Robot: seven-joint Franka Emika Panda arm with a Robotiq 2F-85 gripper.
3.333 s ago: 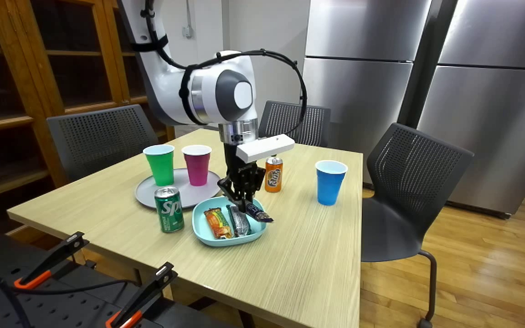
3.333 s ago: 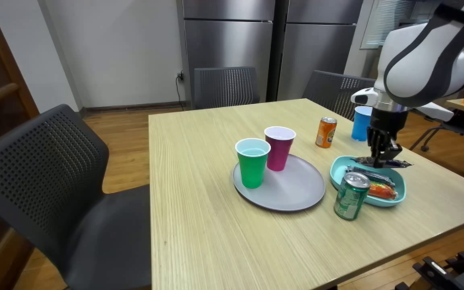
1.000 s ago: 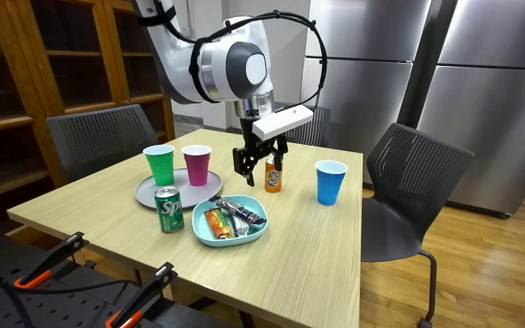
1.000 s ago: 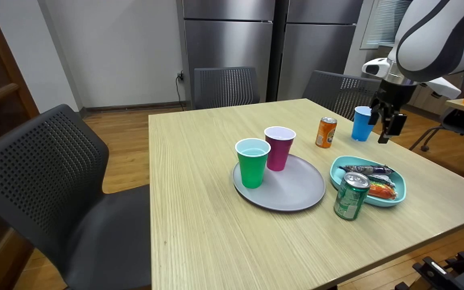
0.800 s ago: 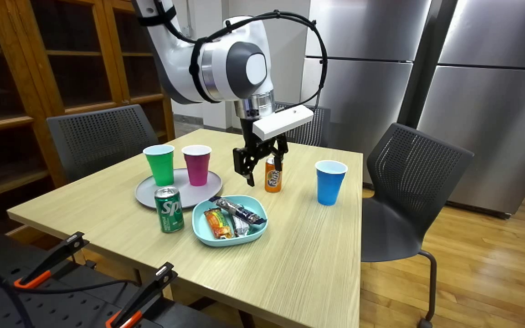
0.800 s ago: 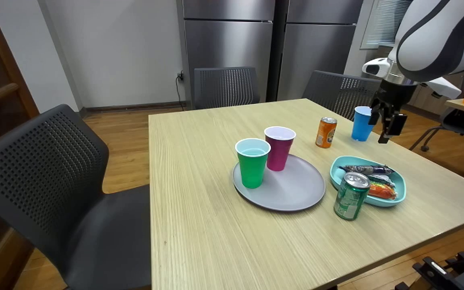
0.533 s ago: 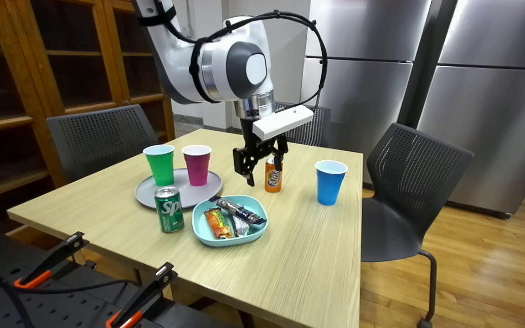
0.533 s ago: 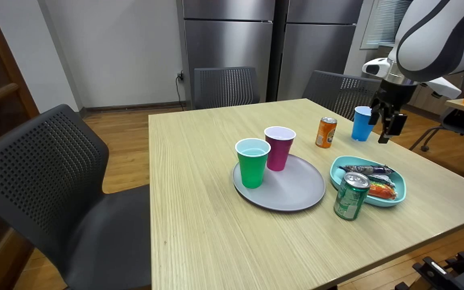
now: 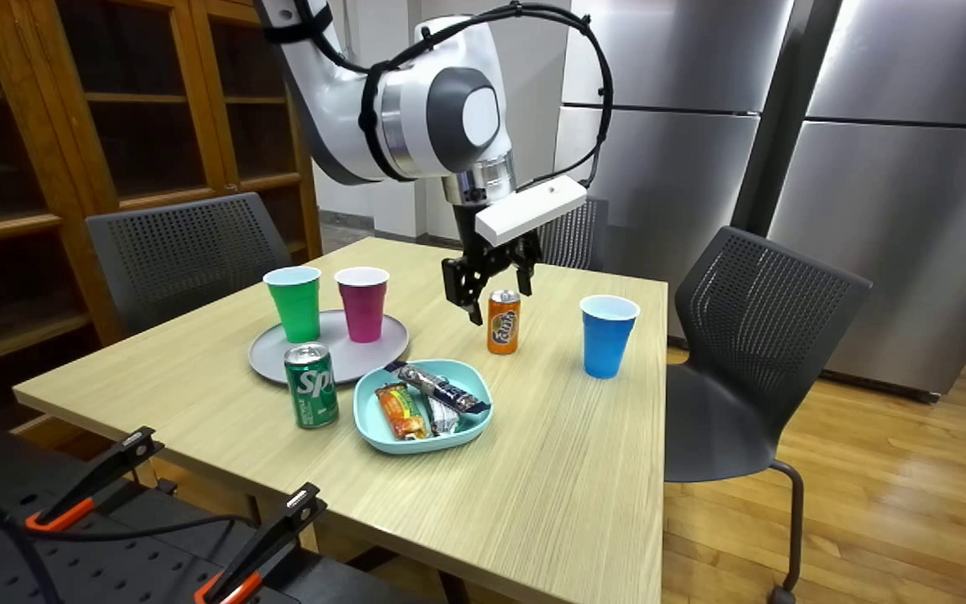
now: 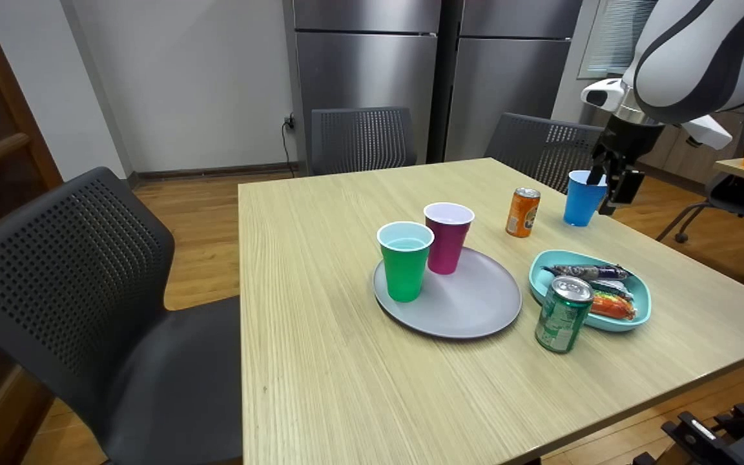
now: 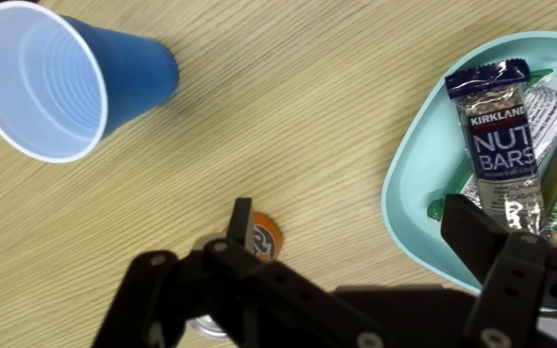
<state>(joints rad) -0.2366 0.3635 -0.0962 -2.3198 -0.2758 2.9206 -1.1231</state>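
My gripper [image 11: 348, 208] hangs above the table, its jaws wide apart with nothing between them. In the wrist view, one fingertip overlaps the orange Fanta can [image 11: 268, 237] and the opposite one overlaps the turquoise tray [image 11: 421, 193]; both exterior views show it well above them. A dark blue Kirkland nut bar [image 11: 501, 145] lies across a silver-and-green wrapped bar [image 9: 443, 417] in the tray. Beside them is an orange-and-yellow bar [image 9: 401, 413]. The can stands upright, partly hidden by my finger in the wrist view. A blue cup [image 9: 607, 340] stands upright nearby.
A green Sprite can [image 9: 312, 387] stands beside the tray. On a grey plate [image 10: 469, 313] are a green cup [image 10: 404, 265] and a magenta cup [image 10: 447, 239]. Dark chairs [image 9: 772, 335] surround the table, and black clamps [image 9: 269, 537] sit by its near edge.
The nut bar, earlier held over the tray, was let go and lies in it. My opened gripper rose away, paused, then in the last half second moved slightly higher and farther from the tray.
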